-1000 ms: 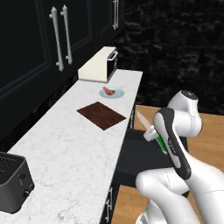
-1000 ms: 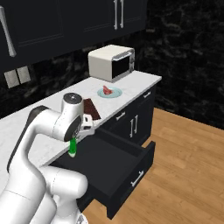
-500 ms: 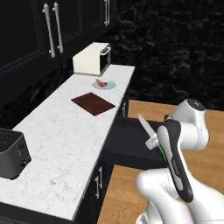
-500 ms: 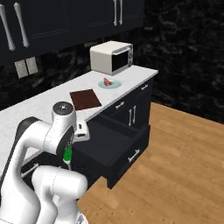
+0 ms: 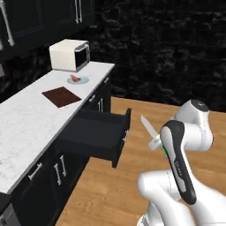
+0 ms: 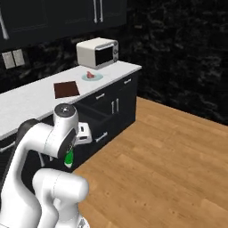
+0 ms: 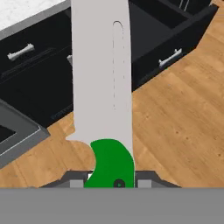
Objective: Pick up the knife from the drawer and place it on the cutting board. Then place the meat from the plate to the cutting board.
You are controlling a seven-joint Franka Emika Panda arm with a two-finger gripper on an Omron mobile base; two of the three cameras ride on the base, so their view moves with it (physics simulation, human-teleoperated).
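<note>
Hand view: the knife [image 7: 103, 83] is seen gripped by its green handle in the closed claw [image 7: 111, 181], its pale blade pointing up the picture, over the wooden floor [image 7: 183, 118] in front of the open drawer [image 7: 175, 30]; in the left base view the knife [image 5: 148, 128] is held out from the arm, well apart from the white surface [image 5: 26, 123], with the drawer [image 5: 99, 134] pulled out below the surface edge.

The step in hand is judged to be the carrying of the knife to the cutting board [image 5: 61, 96]; it is best done if the blade is lifted above the surface edge before it is swung in, kept clear of the drawer front, and laid flat and wholly on the board; the grip should be eased only once the blade rests on the wood; the plate [image 5: 78, 79] with the meat [image 5: 75, 78], just beyond the board on the far side, should not be brushed.

Counted: one knife, one open drawer, one cutting board, one plate, one piece of meat, one microwave [image 5: 69, 54] at the far end.
</note>
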